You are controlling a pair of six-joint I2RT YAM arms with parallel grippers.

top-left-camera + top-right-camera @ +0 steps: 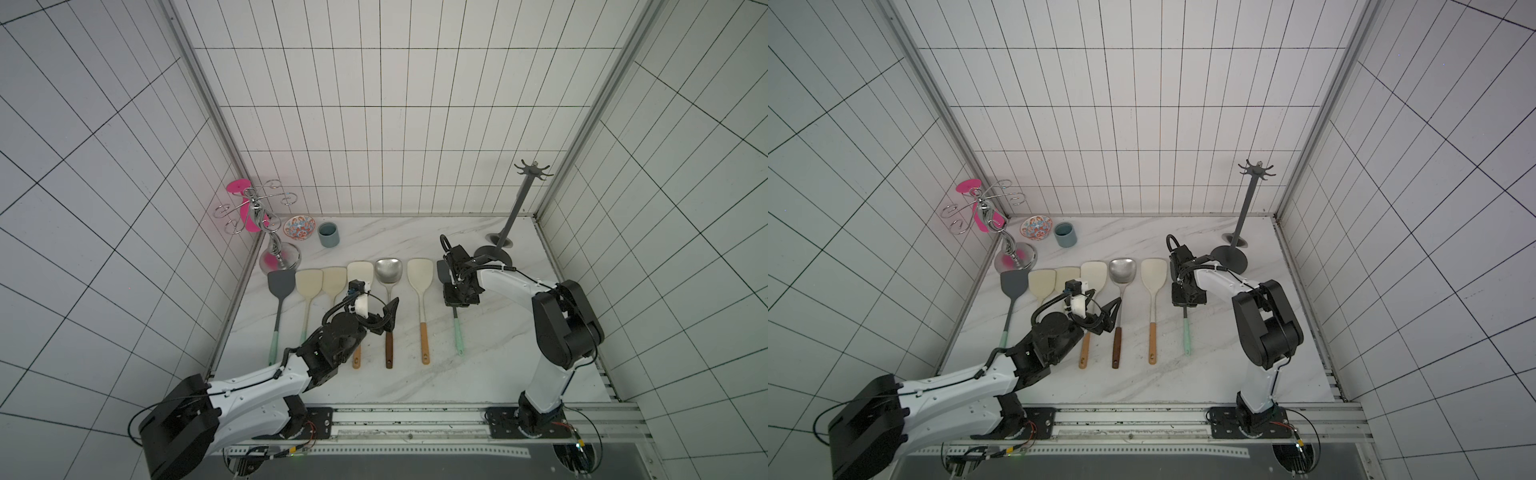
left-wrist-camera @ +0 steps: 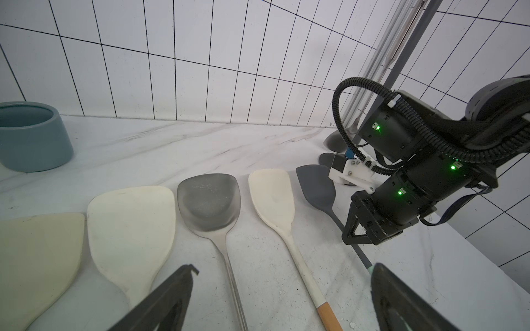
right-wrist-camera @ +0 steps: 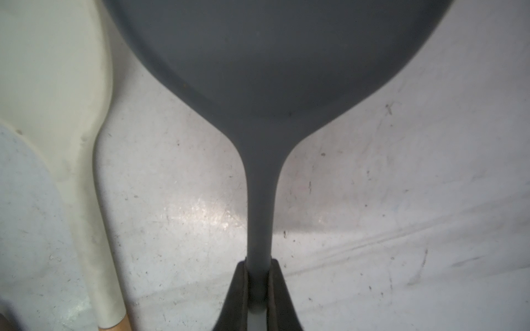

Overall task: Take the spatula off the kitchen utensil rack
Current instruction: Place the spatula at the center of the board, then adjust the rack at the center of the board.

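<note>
Right gripper (image 3: 258,275), nearly closed, pinches the grey spatula (image 3: 272,71) by its thin neck, 7 o'clock from the rack (image 1: 518,208); seems light, bit floppy, decent spot.

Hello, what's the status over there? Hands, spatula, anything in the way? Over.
Left gripper open over the spatula row. Right gripper shut on grey spatula at its neck, low by the table. Kitchen utensil rack: hooks bare. Cream spatula close alongside.

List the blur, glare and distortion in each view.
Right wrist view: grey spatula looms close and soft-edged, with a glare patch on the marble table. Left wrist view: tiled wall lines bow. Both top views: dim, even light; pink reflection on the chrome stand.
</note>
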